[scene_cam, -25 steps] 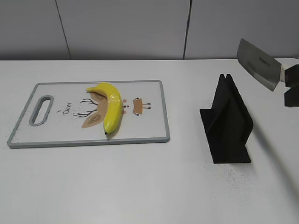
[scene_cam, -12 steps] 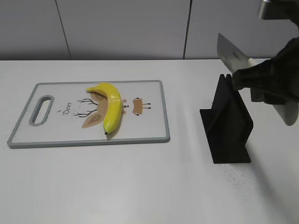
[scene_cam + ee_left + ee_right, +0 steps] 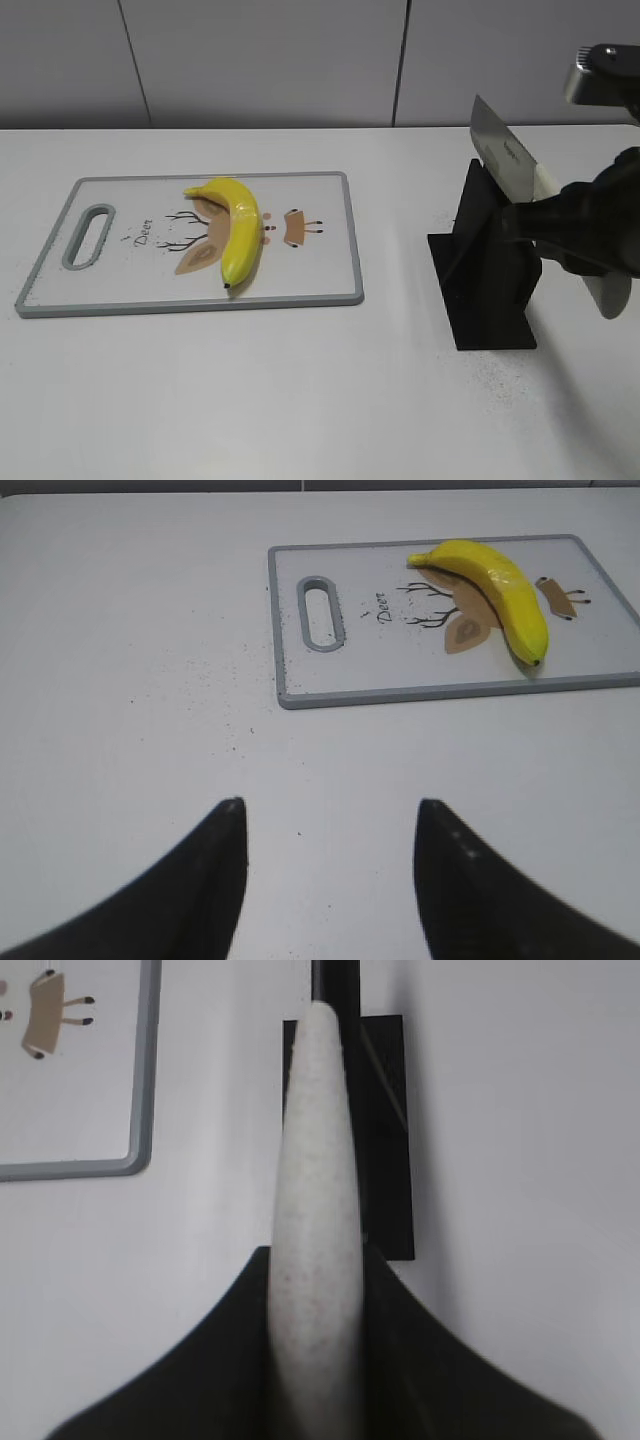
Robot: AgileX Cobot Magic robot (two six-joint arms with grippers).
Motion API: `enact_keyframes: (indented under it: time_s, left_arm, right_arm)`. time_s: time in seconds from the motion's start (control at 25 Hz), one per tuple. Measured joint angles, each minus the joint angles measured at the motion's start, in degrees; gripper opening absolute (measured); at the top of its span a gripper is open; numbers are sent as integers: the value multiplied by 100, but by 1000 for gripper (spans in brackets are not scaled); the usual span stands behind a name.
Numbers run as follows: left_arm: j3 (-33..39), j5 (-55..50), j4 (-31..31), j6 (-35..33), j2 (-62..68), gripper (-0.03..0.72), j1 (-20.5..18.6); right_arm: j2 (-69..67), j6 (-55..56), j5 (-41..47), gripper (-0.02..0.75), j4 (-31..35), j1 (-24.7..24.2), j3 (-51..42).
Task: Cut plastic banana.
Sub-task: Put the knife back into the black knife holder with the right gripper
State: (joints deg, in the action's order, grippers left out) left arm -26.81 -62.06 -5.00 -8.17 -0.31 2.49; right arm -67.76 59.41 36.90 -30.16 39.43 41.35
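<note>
A yellow plastic banana [image 3: 236, 224] lies on the white, grey-rimmed cutting board [image 3: 320, 280] at the left; both show in the left wrist view, the banana [image 3: 495, 580] on the board [image 3: 300, 695]. My right gripper [image 3: 545, 225] is shut on the pale handle of a knife [image 3: 505, 155], whose grey blade sticks up over the black knife stand [image 3: 490, 265]. In the right wrist view the handle [image 3: 315, 1210] runs between the jaws [image 3: 318, 1270] above the stand [image 3: 385, 1140]. My left gripper [image 3: 330, 815] is open and empty over bare table, short of the board.
The white table runs to a grey wall at the back. The black stand sits right of the board with a gap of bare table between them. Dark specks dot the table [image 3: 200, 675] near the board's handle slot.
The right arm has come in from the right edge and lowered the knife over the black stand. The banana, the board and the stand have not moved.
</note>
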Motion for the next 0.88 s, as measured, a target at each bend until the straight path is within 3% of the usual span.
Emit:
enact_keyframes:
  time_s: [0.2, 0.88]
  left_arm:
    - [0, 0, 0, 0, 0, 526, 0]
    - [0, 0, 0, 0, 0, 526, 0]
  right_arm:
    - [21, 357, 0, 166, -462, 0, -109]
    - [-342, 454, -242, 166, -562, 0, -109]
